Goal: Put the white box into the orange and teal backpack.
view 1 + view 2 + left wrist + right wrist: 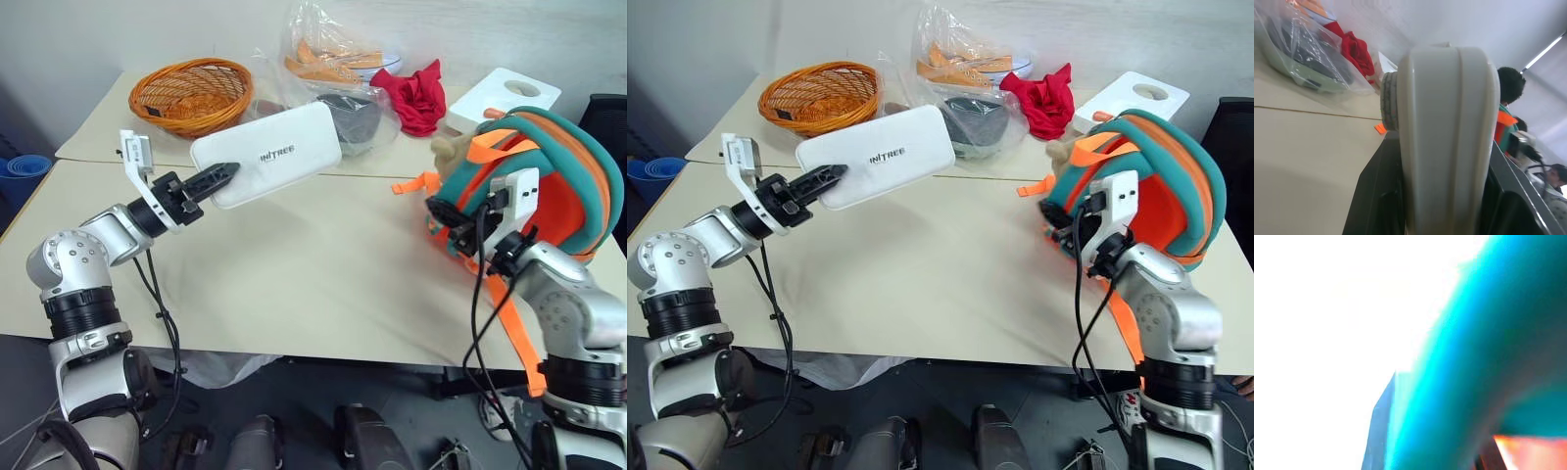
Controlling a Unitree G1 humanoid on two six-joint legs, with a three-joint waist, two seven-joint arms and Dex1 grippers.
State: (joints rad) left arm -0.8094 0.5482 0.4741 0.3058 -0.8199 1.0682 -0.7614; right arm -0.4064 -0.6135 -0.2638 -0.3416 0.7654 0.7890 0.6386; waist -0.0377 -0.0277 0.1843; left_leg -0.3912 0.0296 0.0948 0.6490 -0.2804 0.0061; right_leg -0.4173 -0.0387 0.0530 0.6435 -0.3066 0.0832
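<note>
The white box (269, 152), flat with dark lettering on top, hangs tilted above the table's left half. My left gripper (223, 176) is shut on its near left corner. In the left wrist view the box's edge (1449, 137) stands between the two black fingers. The orange and teal backpack (563, 186) stands at the table's right edge, a tan plush toy (449, 149) at its top left. My right gripper (446, 217) sits against the backpack's left side, shut on its teal edging (1474, 357).
At the back of the table (323, 284) are a wicker basket (191, 93), clear plastic bags with items (338, 69), a red cloth (416, 96) and a white foam block with a round hole (505, 98). Orange straps (519, 338) hang over the table's front right edge.
</note>
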